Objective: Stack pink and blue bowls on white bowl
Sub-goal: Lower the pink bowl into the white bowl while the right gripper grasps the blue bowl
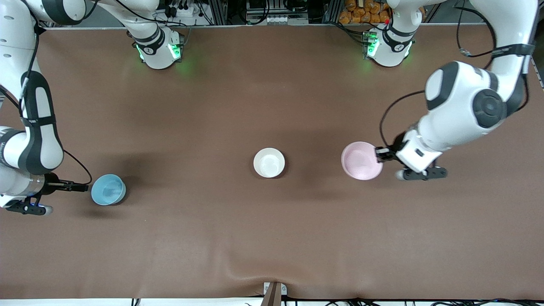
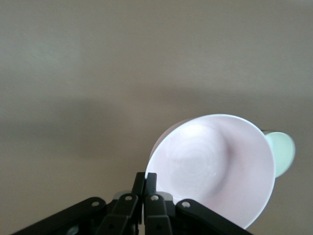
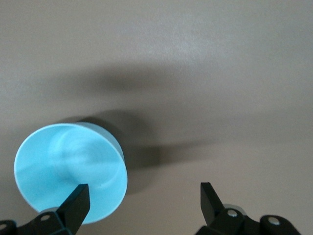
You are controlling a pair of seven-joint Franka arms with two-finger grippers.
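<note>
The white bowl point(image 1: 269, 162) stands upright in the middle of the table. My left gripper point(image 1: 379, 154) is shut on the rim of the pale pink bowl point(image 1: 361, 160) and holds it tilted above the table, toward the left arm's end from the white bowl. In the left wrist view the gripper point(image 2: 145, 182) pinches the pink bowl point(image 2: 215, 166), and the white bowl point(image 2: 282, 152) peeks out past it. The sky-blue bowl point(image 1: 108, 189) stands at the right arm's end. My right gripper point(image 1: 83, 187) is open and empty at its rim. In the right wrist view the gripper point(image 3: 144, 198) has one finger point(image 3: 78, 200) over the blue bowl point(image 3: 68, 171).
The brown table cover point(image 1: 272, 238) is bare around the three bowls. The arm bases point(image 1: 159, 49) stand along the table's edge farthest from the front camera. A small bracket point(image 1: 274, 291) sits at the nearest edge.
</note>
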